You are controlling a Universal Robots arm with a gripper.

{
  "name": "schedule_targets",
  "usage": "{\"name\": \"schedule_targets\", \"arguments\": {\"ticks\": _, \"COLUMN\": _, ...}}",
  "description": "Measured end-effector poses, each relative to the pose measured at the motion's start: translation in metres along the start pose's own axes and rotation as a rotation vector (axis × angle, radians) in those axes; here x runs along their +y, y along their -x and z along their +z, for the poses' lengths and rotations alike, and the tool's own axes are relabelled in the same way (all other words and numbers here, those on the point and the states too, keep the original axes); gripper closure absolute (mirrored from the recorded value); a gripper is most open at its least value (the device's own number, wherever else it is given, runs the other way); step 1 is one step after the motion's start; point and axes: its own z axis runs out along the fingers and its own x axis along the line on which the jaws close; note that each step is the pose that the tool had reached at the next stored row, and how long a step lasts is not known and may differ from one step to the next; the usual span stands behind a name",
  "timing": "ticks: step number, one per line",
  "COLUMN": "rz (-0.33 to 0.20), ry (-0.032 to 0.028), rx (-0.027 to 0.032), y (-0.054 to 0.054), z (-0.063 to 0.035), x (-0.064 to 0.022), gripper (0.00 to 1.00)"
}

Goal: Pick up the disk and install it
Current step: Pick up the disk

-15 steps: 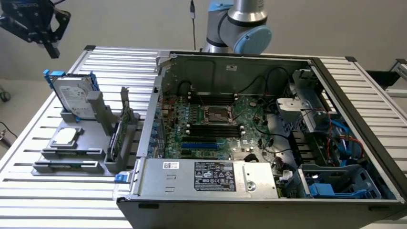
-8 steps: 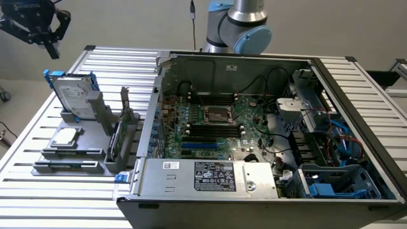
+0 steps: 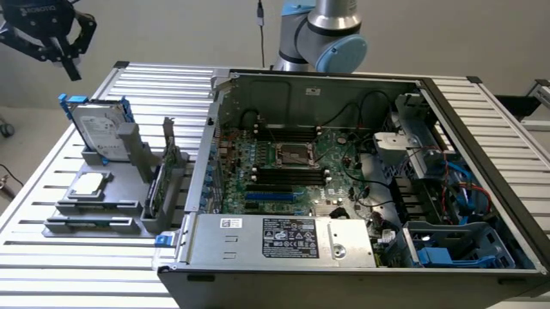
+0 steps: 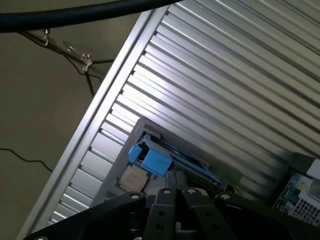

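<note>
Nothing of the task is being shown as done yet. The disk (image 3: pixel 97 132) is being seen standing upright on its edge in the grey fixture (image 3: pixel 94 222), with its blue carrier rails (image 3: pixel 66 106) running along its sides. The fixture is lying on the slatted aluminium table (image 3: pixel 51 270), on the exterior view's left of the open computer case (image 3: pixel 344 87). The gripper (image 3: pixel 71 64) is being seen hanging high over the far corner of the table, above the disk and well apart from it. Its fingers are being seen pressed together, and nothing is being gripped between them. In the wrist view the disk (image 4: pixel 156 161) is being looked down on edge-on, its blue carrier catching the eye beyond the gripper (image 4: pixel 176 192). The small square CPU chip (image 4: pixel 132 177) is lying just beside the disk in the same fixture. Inside the case, the motherboard (image 3: pixel 292 158) and the labelled power-supply box (image 3: pixel 288 238) are being shown lying exposed. Both the pick-up and the installing are therefore being judged as left to do.
</note>
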Motion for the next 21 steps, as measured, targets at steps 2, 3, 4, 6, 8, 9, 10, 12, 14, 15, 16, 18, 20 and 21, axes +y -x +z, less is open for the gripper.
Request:
{"name": "schedule_targets", "arguments": {"ticks": 2, "rz": -0.036, "ry": 0.0003, "rx": 0.0004, "y": 0.0000, "z": 0.0002, "x": 0.0000, "gripper": 0.89}}
{"name": "schedule_targets", "arguments": {"ticks": 3, "rz": -0.054, "ry": 0.0004, "rx": 0.0006, "y": 0.0000, "z": 0.0003, "x": 0.0000, "gripper": 0.89}}
{"name": "schedule_targets", "arguments": {"ticks": 4, "rz": -0.072, "ry": 0.0005, "rx": 0.0007, "y": 0.0000, "z": 0.0005, "x": 0.0000, "gripper": 0.89}}
{"name": "schedule_targets", "arguments": {"ticks": 6, "rz": -0.108, "ry": 0.0009, "rx": 0.0012, "y": 0.0000, "z": 0.0006, "x": 0.0000, "gripper": 0.89}}
{"name": "schedule_targets", "arguments": {"ticks": 8, "rz": -0.146, "ry": 0.0011, "rx": 0.0015, "y": 0.0000, "z": 0.0009, "x": 0.0000, "gripper": 0.89}}
{"name": "schedule_targets", "arguments": {"ticks": 9, "rz": -0.164, "ry": 0.0013, "rx": 0.0017, "y": 0.0000, "z": 0.0010, "x": 0.0000, "gripper": 0.89}}
{"name": "schedule_targets", "arguments": {"ticks": 10, "rz": -0.182, "ry": 0.0014, "rx": 0.0019, "y": 0.0000, "z": 0.0011, "x": 0.0000, "gripper": 0.89}}
{"name": "schedule_targets", "arguments": {"ticks": 12, "rz": -0.218, "ry": 0.0017, "rx": 0.0023, "y": 0.0000, "z": 0.0013, "x": 0.0000, "gripper": 0.89}}
{"name": "schedule_targets", "arguments": {"ticks": 14, "rz": -0.254, "ry": 0.0019, "rx": 0.0026, "y": 0.0000, "z": 0.0015, "x": 0.0000, "gripper": 0.89}}
{"name": "schedule_targets", "arguments": {"ticks": 15, "rz": -0.271, "ry": 0.0021, "rx": 0.0028, "y": 0.0000, "z": 0.0016, "x": 0.0000, "gripper": 0.89}}
{"name": "schedule_targets", "arguments": {"ticks": 16, "rz": -0.290, "ry": 0.0023, "rx": 0.0030, "y": 0.0000, "z": 0.0017, "x": 0.0000, "gripper": 0.89}}
{"name": "schedule_targets", "arguments": {"ticks": 18, "rz": -0.328, "ry": 0.0026, "rx": 0.0035, "y": 0.0000, "z": 0.0019, "x": 0.0000, "gripper": 0.89}}
{"name": "schedule_targets", "arguments": {"ticks": 20, "rz": -0.363, "ry": 0.0029, "rx": 0.0038, "y": 0.0000, "z": 0.0021, "x": 0.0000, "gripper": 0.89}}
{"name": "schedule_targets", "arguments": {"ticks": 21, "rz": -0.381, "ry": 0.0030, "rx": 0.0041, "y": 0.0000, "z": 0.0022, "x": 0.0000, "gripper": 0.89}}
